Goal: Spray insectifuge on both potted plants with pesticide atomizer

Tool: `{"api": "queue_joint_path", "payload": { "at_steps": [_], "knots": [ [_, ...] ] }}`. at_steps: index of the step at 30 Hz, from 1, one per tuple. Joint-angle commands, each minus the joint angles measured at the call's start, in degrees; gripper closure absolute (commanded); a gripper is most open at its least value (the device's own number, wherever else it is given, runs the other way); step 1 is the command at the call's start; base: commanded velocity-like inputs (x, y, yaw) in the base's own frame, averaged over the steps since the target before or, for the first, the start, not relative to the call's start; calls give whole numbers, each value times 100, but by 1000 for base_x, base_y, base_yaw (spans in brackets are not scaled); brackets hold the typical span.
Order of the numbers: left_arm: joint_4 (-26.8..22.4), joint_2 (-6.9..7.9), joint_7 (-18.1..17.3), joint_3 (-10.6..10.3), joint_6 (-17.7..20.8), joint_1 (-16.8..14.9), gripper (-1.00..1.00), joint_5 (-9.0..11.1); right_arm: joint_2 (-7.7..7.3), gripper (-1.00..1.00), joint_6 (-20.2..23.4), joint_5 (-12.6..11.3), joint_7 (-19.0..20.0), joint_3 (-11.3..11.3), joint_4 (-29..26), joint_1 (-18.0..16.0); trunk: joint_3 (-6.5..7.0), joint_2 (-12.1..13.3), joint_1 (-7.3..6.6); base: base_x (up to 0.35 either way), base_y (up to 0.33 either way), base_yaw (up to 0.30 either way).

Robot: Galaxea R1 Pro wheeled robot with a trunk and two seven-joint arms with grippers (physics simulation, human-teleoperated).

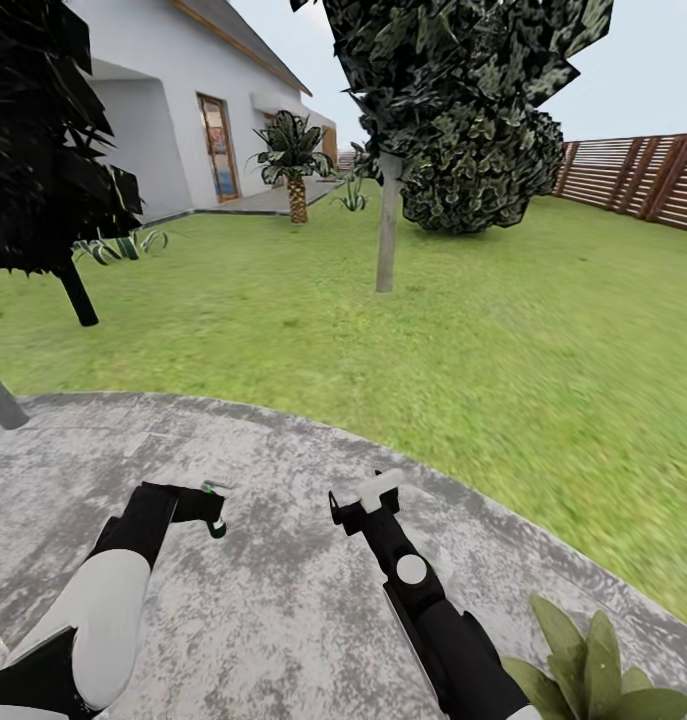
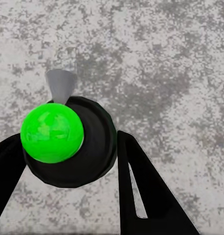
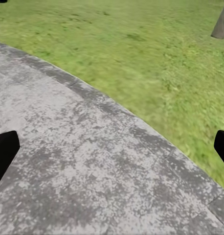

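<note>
**Two grippers over the stone patio, one of them loaded**

Two black fingers of the left gripper (image 1: 213,507) were pressed against a round dark body, which looked to be the pesticide atomizer (image 2: 95,147) seen end-on. One finger (image 2: 141,191) lay along one side of it and the other came in from the opposite side, so the bottle sat pinched between them. A bright green ball (image 2: 52,132) covered part of the dark body, and a small grey cone (image 2: 60,85) stuck out just past it. In the head view the atomizer (image 1: 215,488) was only a small pale and green speck at the tip of the left gripper, held above the grey patio (image 1: 283,600) and not touching the stone.

The right gripper (image 1: 361,503) was spread wide. In its wrist view the two fingertips (image 3: 4,152) stood at opposite edges, with bare patio and lawn between them, and they gripped nothing. It hung near the curved rim of the patio.

One potted plant (image 1: 593,670), with broad pointed green leaves, stood just beside the right arm at the patio's edge. Its pot could not be seen.

Beyond the patio the lawn (image 1: 463,330) ran up to a thin-trunked tree (image 1: 386,220), a dark rounded bush (image 1: 478,180), a palm (image 1: 296,170) by the white house (image 1: 153,110), and a brown slatted fence (image 1: 643,175).
</note>
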Motion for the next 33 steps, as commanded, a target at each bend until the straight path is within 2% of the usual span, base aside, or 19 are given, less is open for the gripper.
{"api": "queue_joint_path", "payload": {
  "at_steps": [1,8,15,19,27,33],
  "knots": [
    [-10,-12,-46,29,14,-4,100,-40,0,-100,42,59,-20,8,-10,-2,-5,-2,-1,1,0,144],
    [-13,-35,-46,29,16,-6,100,-40,0,-100,42,61,-20,8,-13,-2,-5,-2,-1,15,0,29],
    [-13,-35,-46,29,15,-7,100,-40,0,-100,42,60,-20,8,-9,-2,-6,-2,-1,208,0,99],
    [-13,-35,-46,29,17,-5,100,-40,0,-100,42,58,-16,8,-5,-2,-12,-2,-1,20,0,193],
    [-6,-35,-46,29,20,-5,100,-40,0,-100,42,61,-15,8,-4,-2,-15,-2,-1,1,0,26],
    [-5,-39,-46,29,19,-3,100,-40,0,-100,42,60,-11,16,-4,-2,-35,-2,-1,0,0,224]
  ]
}}
